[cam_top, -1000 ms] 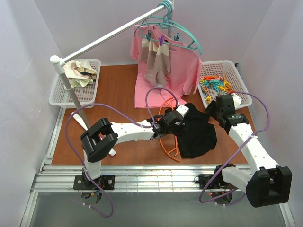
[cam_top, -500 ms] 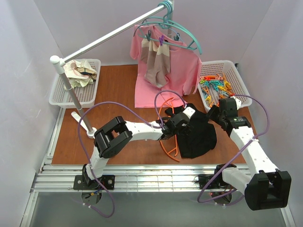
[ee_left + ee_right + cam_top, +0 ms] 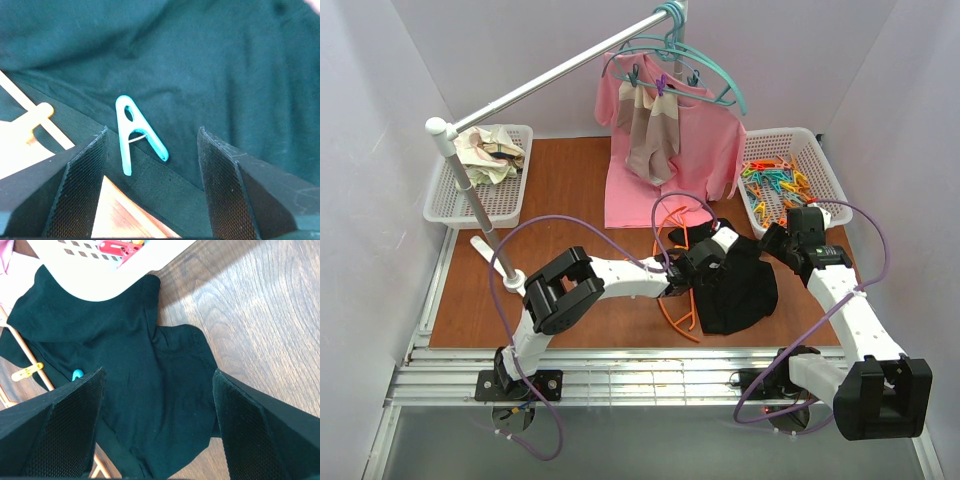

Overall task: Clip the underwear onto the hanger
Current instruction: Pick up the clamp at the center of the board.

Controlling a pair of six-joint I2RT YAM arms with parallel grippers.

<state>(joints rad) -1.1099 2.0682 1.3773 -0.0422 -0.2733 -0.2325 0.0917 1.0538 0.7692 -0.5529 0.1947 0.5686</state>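
The black underwear (image 3: 745, 290) lies flat on the brown table, its left edge under the orange hanger (image 3: 676, 305). A teal clothespin (image 3: 135, 132) sits on the underwear's hem, and a yellow clothespin (image 3: 27, 372) sits on the hanger bar (image 3: 31, 357). My left gripper (image 3: 707, 262) hangs low over that edge. It is open, and its fingers (image 3: 85, 180) stand either side of the teal clothespin without touching it. My right gripper (image 3: 782, 238) is open above the underwear's right part (image 3: 165, 390), holding nothing.
A white basket (image 3: 825, 165) of coloured clothespins stands at the back right, close to the right arm. Another white basket (image 3: 442, 205) with cloth is at the back left. A rail on a pole (image 3: 480, 215) carries teal hangers (image 3: 705, 62), a pink shirt (image 3: 715, 150) and a beige-striped cloth (image 3: 650, 135).
The left arm has reached further right, onto the underwear's left edge, and its jaws have narrowed. The right gripper has shifted slightly right.
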